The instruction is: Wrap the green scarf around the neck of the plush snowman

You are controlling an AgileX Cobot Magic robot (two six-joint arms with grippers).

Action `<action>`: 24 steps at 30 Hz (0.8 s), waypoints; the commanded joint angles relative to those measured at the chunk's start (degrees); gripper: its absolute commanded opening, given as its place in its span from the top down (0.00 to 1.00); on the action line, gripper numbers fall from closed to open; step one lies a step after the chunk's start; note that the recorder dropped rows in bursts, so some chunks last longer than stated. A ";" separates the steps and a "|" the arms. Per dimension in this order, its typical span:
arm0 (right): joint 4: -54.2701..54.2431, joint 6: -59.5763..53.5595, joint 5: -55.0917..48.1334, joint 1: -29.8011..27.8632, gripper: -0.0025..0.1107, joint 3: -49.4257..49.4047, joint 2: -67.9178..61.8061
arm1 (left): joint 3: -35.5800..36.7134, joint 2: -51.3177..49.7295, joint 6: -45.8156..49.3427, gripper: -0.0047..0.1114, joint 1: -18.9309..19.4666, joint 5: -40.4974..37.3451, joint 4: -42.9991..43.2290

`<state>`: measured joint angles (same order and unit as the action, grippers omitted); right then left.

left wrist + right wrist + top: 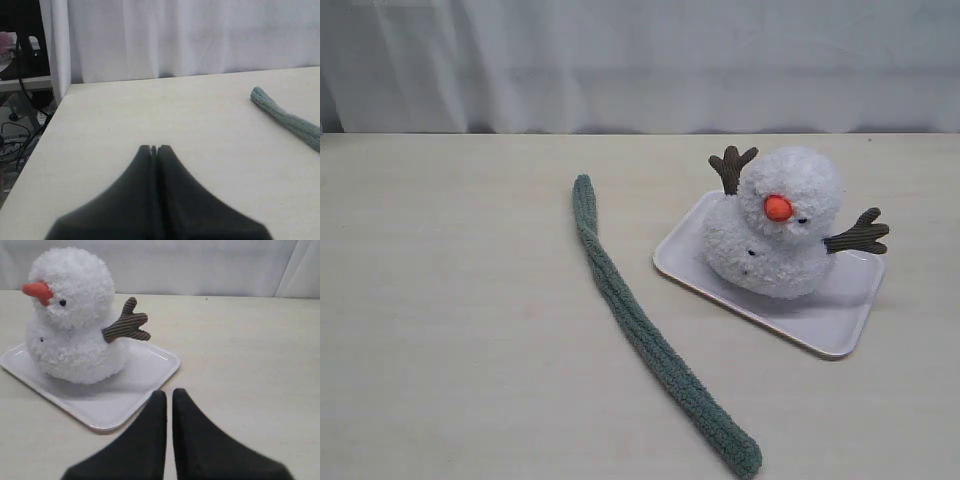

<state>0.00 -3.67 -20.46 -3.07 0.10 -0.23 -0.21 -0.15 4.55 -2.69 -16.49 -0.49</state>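
– Nearest the front edge of the tabletop [450,300], a little right of its middle, lies one rounded end of the green scarf [638,325].

– And the rest of it?

– It runs flat in a long diagonal, back and toward the left edge, and its other end stops short of the back edge. Nothing touches it.

– What about the arms?

– On the left gripper [153,148] the jaws are pressed together with nothing between them, over bare tabletop. The scarf's [290,120] rounded end lies well apart from it. The right gripper [169,392] is closed too, empty, with only a thin slit between its fingers. Its tips point toward the white tray [145,370].

– Touching the tray?

– No, they're well above it.

– Where's the toy?

– The plush snowman [775,235] sits on that tray [840,320], on the right half of the tabletop. The tray is turned at an angle to the edges and lies apart from the scarf. His orange nose [778,208] faces the front edge and his twig arms [860,235] stick out.

– Beyond that?

– A pale curtain [640,60] hangs behind the back edge.
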 commanded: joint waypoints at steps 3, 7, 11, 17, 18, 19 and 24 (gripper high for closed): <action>0.42 -0.14 7.73 -0.12 0.94 -0.10 0.23 | 0.21 0.15 -0.35 0.96 0.01 0.70 -0.22; 0.42 -0.14 16.43 -0.12 0.94 -0.10 0.23 | 0.21 0.15 -0.35 0.96 0.01 0.70 -0.22; 0.42 0.02 24.81 -0.12 0.94 -0.10 0.23 | 0.21 0.15 -0.35 0.96 0.01 0.52 -0.22; -3.07 10.17 50.98 -0.12 0.94 -0.10 0.23 | 0.21 0.15 -0.35 0.96 0.01 0.52 -0.22; -3.35 15.34 56.98 -0.12 0.94 -0.10 0.23 | 0.21 0.15 -0.35 0.96 0.01 0.52 -0.22; -3.08 18.36 60.19 -0.12 0.94 -0.10 0.23 | 0.21 0.15 -0.35 0.96 0.01 0.52 -0.22; -0.93 27.42 66.10 -0.12 0.94 0.40 0.23 | 0.21 0.15 -0.35 0.96 0.01 0.52 -0.22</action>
<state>-2.54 19.44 43.16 -3.07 0.10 -0.23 -0.21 -0.15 4.55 -2.69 -16.49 -0.49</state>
